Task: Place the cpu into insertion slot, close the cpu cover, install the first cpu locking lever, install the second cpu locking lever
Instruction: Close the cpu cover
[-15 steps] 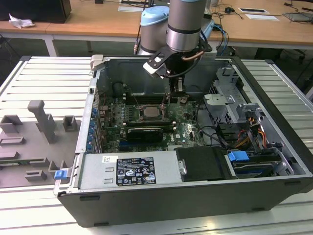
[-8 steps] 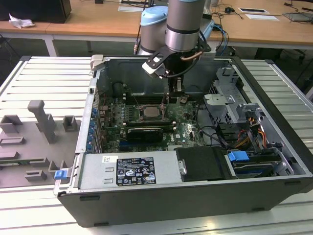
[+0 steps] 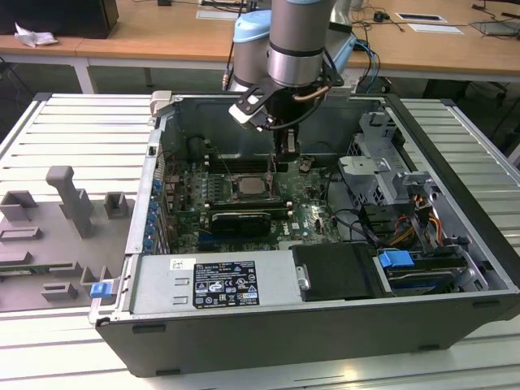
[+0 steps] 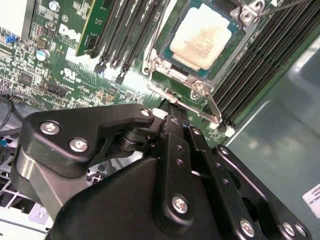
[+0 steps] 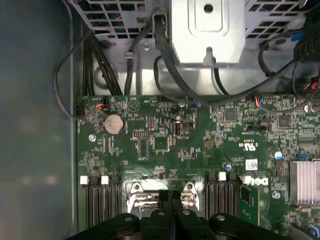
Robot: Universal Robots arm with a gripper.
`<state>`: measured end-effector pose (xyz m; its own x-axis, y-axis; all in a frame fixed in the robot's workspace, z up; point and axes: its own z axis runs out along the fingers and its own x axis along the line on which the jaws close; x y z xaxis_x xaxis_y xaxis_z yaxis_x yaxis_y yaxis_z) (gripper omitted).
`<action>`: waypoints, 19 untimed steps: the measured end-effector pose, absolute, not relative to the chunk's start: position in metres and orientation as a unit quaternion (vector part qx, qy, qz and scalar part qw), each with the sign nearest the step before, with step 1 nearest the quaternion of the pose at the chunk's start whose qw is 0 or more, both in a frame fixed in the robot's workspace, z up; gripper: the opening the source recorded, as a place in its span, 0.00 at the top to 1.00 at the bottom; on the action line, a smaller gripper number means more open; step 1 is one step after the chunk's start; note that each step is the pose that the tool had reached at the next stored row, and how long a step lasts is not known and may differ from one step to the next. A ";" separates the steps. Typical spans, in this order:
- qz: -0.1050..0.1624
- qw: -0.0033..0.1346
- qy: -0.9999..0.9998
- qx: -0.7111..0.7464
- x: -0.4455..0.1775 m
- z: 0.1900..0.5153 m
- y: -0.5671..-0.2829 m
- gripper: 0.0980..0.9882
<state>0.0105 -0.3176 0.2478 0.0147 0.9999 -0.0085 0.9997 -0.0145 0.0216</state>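
The gripper [image 5: 170,196] hangs low inside the open computer case [image 3: 325,325], its two black fingers [image 5: 164,199] pressed flat together with only a thin seam between them. Nothing is caught in that seam. The cpu [image 4: 202,36] lies just beyond the fingertips, close but apart from them. It is seated flat in the insertion slot [image 4: 159,64], a pale, matte silver-grey square with rounded corners and a faintly smudged face. The cpu cover [image 4: 175,71], a thin brushed-metal frame, stands open, tilted up beside the chip. The raised cover's shiny metal runs slantwise along the slot's edge nearest the gripper, just beside the finger tips. Long black ribbed memory slots [image 4: 250,65] flank the socket on both sides, set in the glossy green motherboard [image 5: 165,145]. On the motherboard farther off sits a round silver coin cell [image 5: 113,123]. In the exterior view the gripper [image 3: 284,150] stands just behind the cpu [image 3: 249,186].
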 end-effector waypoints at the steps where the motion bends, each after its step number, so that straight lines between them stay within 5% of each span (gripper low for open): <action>1: 0.005 0.011 0.702 0.712 0.009 0.248 -0.318 0.99; 19: 0.005 0.011 0.702 0.712 -0.024 0.234 -0.313 0.99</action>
<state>-0.0242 -0.3132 0.2337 0.0134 0.9999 -0.0085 0.9997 -0.0132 0.0216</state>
